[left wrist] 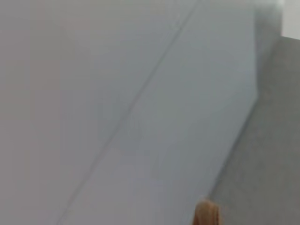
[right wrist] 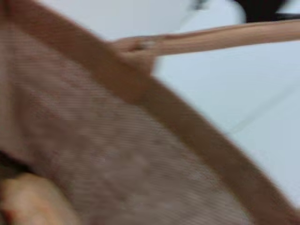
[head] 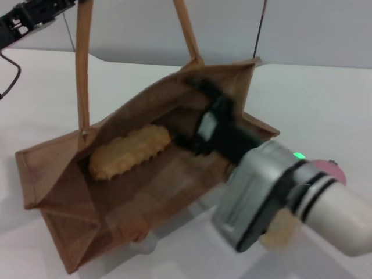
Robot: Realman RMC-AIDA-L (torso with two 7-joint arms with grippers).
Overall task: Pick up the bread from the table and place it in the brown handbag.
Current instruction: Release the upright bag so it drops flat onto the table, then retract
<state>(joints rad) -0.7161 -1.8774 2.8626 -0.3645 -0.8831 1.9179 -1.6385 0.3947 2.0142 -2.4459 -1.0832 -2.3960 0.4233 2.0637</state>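
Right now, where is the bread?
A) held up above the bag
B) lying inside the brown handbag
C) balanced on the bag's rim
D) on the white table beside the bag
B: in the head view the bread lies on the floor of the brown handbag, with the right gripper reaching into the bag beside it.

It looks like a robot test lab: a bare white table (head: 325, 99) backed by a plain grey wall (head: 232, 29) at twelve o'clock, with cables (head: 260, 29) hanging.
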